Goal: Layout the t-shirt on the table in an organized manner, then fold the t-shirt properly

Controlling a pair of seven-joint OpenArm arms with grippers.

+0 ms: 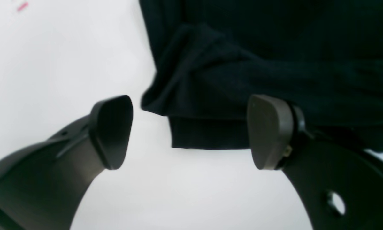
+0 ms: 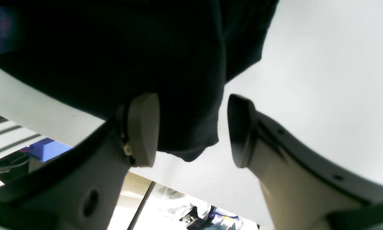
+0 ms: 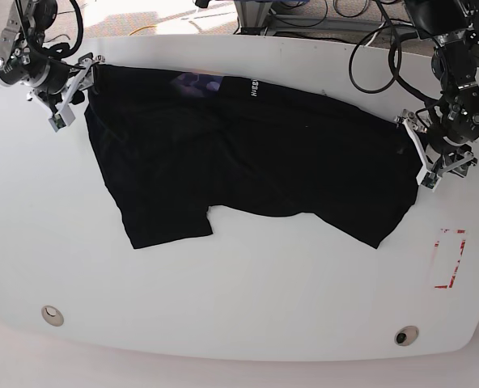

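Observation:
The black t-shirt [image 3: 247, 153] lies spread across the white table [image 3: 247, 283], with its white lettering [image 3: 252, 91] and purplish neck patch [image 3: 197, 81] at the far edge. My left gripper [image 3: 424, 166] sits at the shirt's right end. In the left wrist view it [image 1: 189, 132] is open, and a rumpled corner of the t-shirt [image 1: 274, 48] lies between and beyond its pads. My right gripper [image 3: 69, 97] is at the shirt's far left corner. It [image 2: 191, 129] is open above a corner of the t-shirt [image 2: 130, 48], and a gap shows beside the right pad [image 2: 239, 131].
A red tape rectangle [image 3: 450, 259] marks the table at the right. Two small round holes [image 3: 52, 314] [image 3: 404, 335] sit near the front edge. Cables [image 3: 369, 48] run behind the far edge. The right wrist view shows the table's edge [image 2: 34, 105] with the floor below.

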